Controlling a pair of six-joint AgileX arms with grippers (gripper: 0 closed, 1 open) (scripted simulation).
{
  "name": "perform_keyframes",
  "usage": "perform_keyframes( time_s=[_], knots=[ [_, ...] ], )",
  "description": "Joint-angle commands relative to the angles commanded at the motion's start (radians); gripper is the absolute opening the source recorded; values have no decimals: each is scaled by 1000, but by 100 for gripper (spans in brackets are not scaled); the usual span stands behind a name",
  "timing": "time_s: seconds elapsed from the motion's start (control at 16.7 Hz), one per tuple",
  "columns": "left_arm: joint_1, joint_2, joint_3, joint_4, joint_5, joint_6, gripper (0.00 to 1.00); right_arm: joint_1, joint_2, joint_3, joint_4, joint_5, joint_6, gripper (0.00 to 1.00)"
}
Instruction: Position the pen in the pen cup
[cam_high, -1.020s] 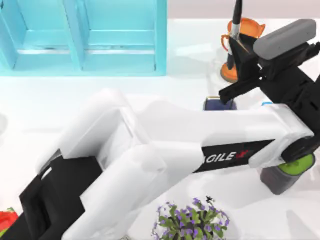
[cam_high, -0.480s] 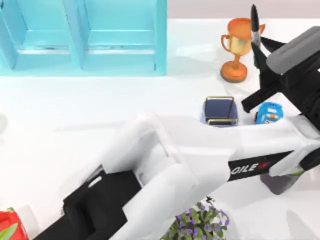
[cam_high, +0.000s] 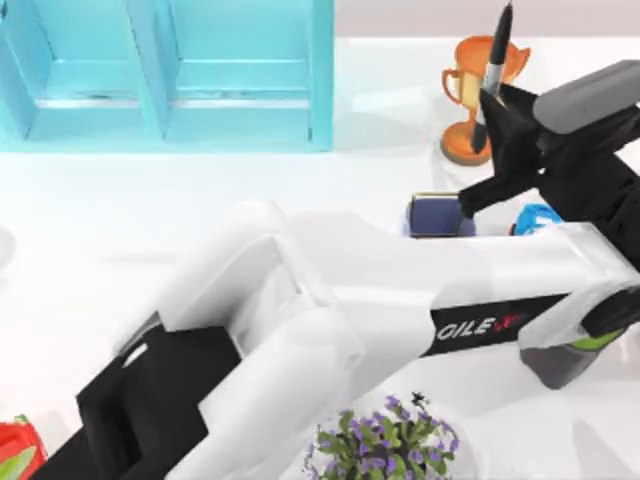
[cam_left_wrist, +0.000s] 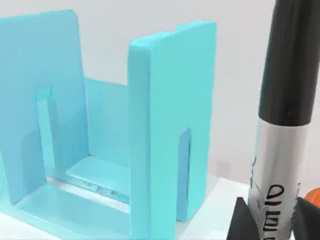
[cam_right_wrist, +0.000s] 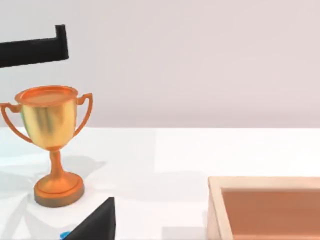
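Half the pen cup (cam_high: 437, 214) arm-hidden, pen (cam_high: 493, 62) gripped

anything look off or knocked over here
Nothing stands out. The left gripper holds the pen upright above the table, near the trophy, which stands upright. The pen cup sits square, partly hidden by the arm.
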Motion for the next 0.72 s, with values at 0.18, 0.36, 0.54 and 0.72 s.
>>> perform_keyframes(
  time_s=[0.18,0.36,0.54,0.72],
  knots=[
    [0,-1,-1,-1,0,0,0,0,0,0,0,0,0,100],
    [0,-1,-1,-1,0,0,23,0,0,0,0,0,0,100],
    [0,-1,-1,-1,0,0,45,0,0,0,0,0,0,100],
    [0,-1,-1,-1,0,0,68,0,0,0,0,0,0,100]
  ],
)
